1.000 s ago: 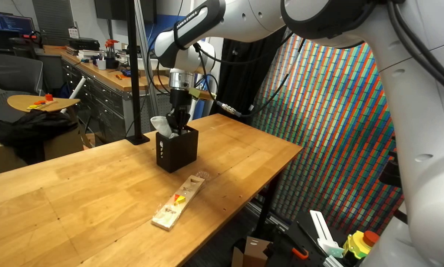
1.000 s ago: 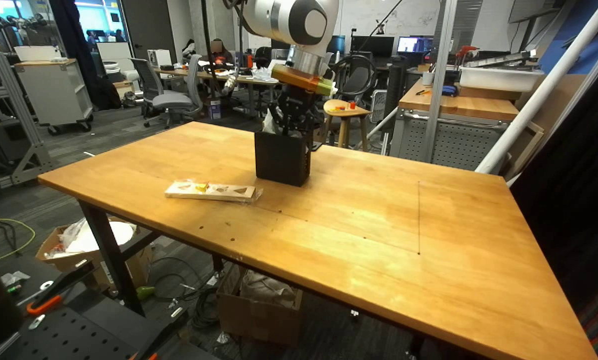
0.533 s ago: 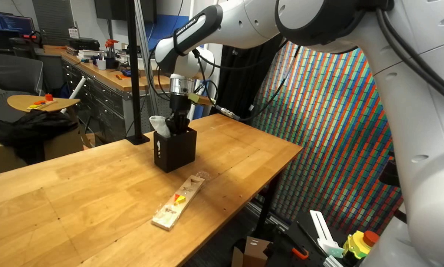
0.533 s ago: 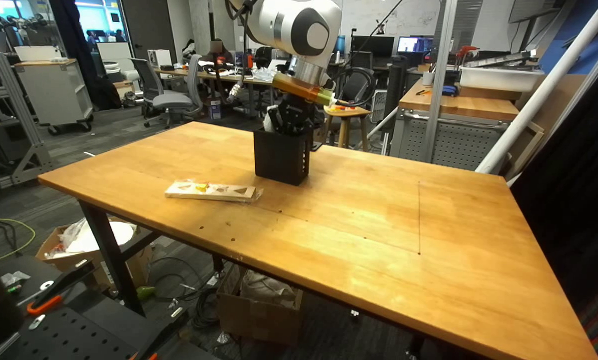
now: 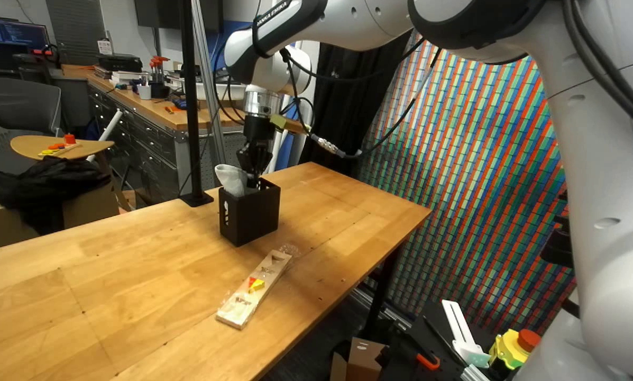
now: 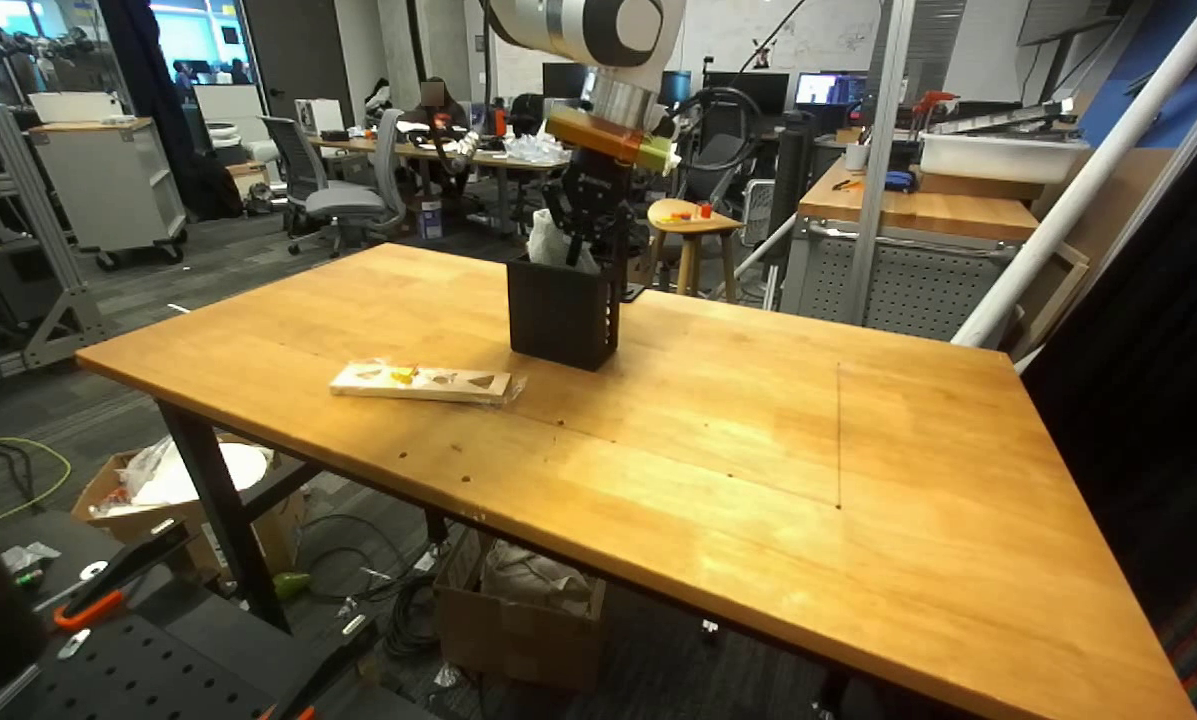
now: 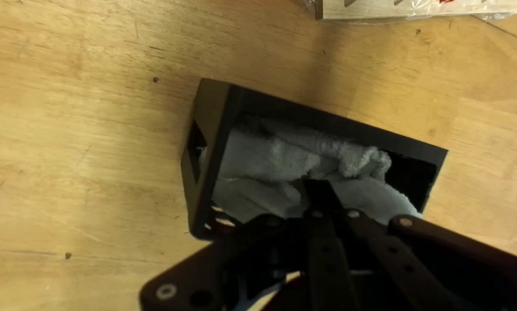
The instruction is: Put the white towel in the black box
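One strip — wooden — neighbours the black box.

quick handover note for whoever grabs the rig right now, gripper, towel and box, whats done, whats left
Gripper: shut, pointing down at the opening of the black box; whether it touches the white towel I can't tell.
White towel: bunched in the black box, one end sticking up above the rim.
Black box: upright on the wooden table.
Done: most of the white towel appears to be inside.
Left: probably tuck in the protruding end, then raise the gripper clear.
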Robot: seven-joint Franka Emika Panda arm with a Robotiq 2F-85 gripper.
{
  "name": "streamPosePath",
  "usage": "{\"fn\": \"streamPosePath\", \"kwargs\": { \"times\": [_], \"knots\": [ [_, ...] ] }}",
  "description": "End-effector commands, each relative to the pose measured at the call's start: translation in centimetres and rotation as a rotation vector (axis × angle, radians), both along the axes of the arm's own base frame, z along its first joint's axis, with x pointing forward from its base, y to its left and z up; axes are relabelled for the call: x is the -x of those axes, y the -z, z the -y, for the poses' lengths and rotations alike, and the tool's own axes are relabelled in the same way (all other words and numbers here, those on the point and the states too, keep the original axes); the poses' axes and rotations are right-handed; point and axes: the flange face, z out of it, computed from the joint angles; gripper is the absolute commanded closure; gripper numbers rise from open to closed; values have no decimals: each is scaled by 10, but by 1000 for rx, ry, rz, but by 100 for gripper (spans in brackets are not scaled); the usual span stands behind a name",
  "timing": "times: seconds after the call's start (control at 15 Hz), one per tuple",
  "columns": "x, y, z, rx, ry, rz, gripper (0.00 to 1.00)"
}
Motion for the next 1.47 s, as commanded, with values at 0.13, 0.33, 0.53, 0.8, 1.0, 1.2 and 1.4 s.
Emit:
{"fn": "streamPosePath", "kwargs": {
  "times": [0.13,0.33,0.53,0.8,1.0,1.2,1.4],
  "knots": [
    [4,-75,-9,67,-23,32,100],
    [-7,-94,-23,86,-63,38,100],
    [-20,-100,-43,97,-113,35,100],
    [-31,-97,-62,94,-149,19,100],
    [-38,-87,-69,86,-158,3,100],
    [-44,-75,-73,79,-161,-8,100],
    [-46,-63,-78,74,-158,-16,100]
  ]
}}
